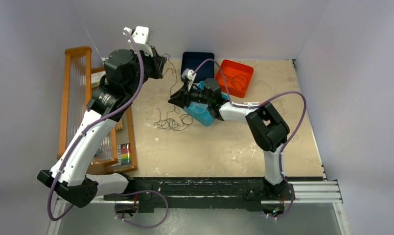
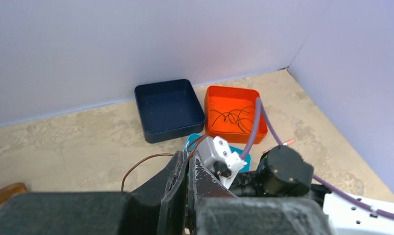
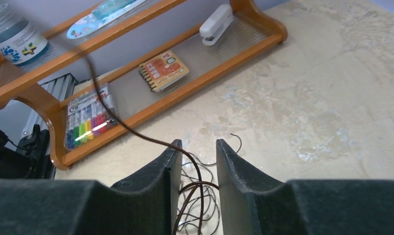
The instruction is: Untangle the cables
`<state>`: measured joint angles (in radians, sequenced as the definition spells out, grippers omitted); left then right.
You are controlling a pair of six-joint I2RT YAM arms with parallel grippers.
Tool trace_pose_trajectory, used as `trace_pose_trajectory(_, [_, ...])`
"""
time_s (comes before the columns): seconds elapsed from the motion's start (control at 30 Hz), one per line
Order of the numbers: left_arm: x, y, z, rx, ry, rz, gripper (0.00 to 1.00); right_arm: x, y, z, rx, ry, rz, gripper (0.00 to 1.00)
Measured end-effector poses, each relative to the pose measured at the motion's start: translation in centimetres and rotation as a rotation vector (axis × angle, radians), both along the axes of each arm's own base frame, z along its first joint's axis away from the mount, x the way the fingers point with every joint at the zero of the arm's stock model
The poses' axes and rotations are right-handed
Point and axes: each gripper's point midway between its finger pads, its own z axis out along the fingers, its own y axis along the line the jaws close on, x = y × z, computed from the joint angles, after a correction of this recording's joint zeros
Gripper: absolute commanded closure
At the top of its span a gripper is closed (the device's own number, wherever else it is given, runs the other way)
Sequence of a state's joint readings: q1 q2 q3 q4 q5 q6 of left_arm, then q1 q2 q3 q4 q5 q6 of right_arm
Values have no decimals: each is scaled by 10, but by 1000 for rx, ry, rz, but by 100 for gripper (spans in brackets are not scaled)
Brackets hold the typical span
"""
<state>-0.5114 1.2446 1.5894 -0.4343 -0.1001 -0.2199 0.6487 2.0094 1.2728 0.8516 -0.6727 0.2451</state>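
Clamps one dark cable (image 2: 145, 157) in left gripper (image 2: 189, 161), jaws clenched on it, raised over far-left part of table (image 1: 234, 147). Drops from there as a thin line to tangle (image 1: 171, 122) of dark strands lying on table, left of centre. Hovers right gripper (image 3: 198, 147) well above table at far edge of tangle, jaws released, fingers (image 3: 236, 171) either side of several strands; cannot tell whether touching any. Rises in right wrist view as one strand from between fingers, up and left across shelf (image 3: 185, 93). Stands along left edge of table, wooden, with stapler (image 3: 216, 24), notebook (image 3: 163, 71), markers (image 3: 89, 122) and jar (image 3: 16, 36) on it. Sits at far right: orange tray (image 2: 223, 100) with loose cables (image 2: 232, 117) coiled inside, dark, well apart from tangle. Lies just left of that, small gap between: navy tray (image 2: 168, 105), against far wall. Shows teal tray (image 1: 203, 117) near of both, partly hidden under right arm's wrist. Thin white strands made out in teal tray in top view.
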Motion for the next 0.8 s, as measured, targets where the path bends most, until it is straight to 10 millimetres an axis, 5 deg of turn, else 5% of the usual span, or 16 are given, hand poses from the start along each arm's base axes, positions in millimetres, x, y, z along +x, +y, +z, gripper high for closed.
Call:
trace_pose_trajectory(0.2, [-3,5,25,-34,-49,17,100,-17,9,-12,-9,9,31,72])
trace_pose_trajectory(0.5, [-1,17,51,-91,-103,91,100,-58,2,-70,-83,108,69,74])
trace_pose_trajectory(0.8, [-5,28,87,-150,-189,136,100,-91,-7,-107,-131,168,95,73])
